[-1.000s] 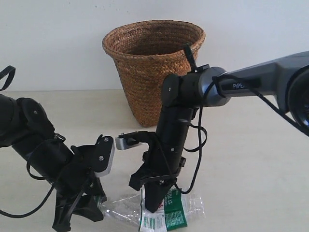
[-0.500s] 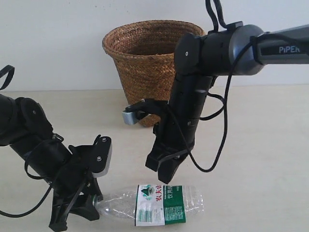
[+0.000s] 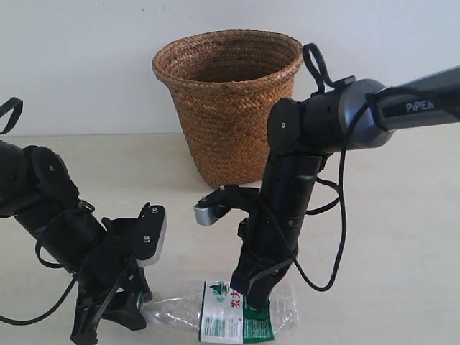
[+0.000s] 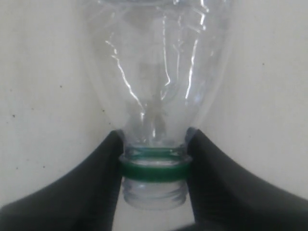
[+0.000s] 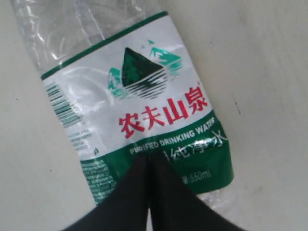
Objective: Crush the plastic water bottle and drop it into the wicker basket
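Thin clear plastic, we judge light and soft-walled: the bottle (image 3: 215,316) lies near, on its side. The left gripper (image 4: 154,160) pinches the stiff neck, our best hold. The right gripper (image 5: 149,179), tips closed together and empty, presses its middle. The basket (image 3: 230,108) stands far behind.

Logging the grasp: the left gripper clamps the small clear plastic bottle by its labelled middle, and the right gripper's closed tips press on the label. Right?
No. The left gripper clamps the small clear plastic bottle by its neck, as the left wrist view shows. The right gripper, tips closed, does press on the label.
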Robot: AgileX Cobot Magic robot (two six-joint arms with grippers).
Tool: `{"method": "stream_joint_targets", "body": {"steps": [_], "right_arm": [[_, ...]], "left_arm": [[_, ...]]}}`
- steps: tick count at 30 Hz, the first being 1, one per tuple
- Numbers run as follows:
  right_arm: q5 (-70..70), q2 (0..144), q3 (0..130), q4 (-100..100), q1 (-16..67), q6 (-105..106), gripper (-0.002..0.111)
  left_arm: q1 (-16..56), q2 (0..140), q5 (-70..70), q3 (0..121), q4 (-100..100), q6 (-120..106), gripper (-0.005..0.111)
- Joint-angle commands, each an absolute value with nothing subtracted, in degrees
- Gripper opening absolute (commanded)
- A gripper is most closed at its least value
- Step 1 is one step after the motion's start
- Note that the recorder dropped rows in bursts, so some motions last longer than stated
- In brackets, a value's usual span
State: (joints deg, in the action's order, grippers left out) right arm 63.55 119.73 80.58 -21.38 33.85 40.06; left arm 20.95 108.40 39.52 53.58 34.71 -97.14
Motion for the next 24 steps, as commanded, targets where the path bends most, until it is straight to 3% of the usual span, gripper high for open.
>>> {"method": "stream_joint_targets", "body": {"steps": [1, 24], "right_arm": [[61.87, 125.17, 79.31, -17.52, 33.72, 40.56, 0.0], [61.48, 125.77, 79.53, -22.36, 30.7, 39.59, 0.0]], "left_arm": [[20.72, 108.28, 39.63, 53.29, 35.05, -96.84, 0.005], [20.72, 108.28, 39.53, 53.29, 35.05, -95.43, 0.005]]}}
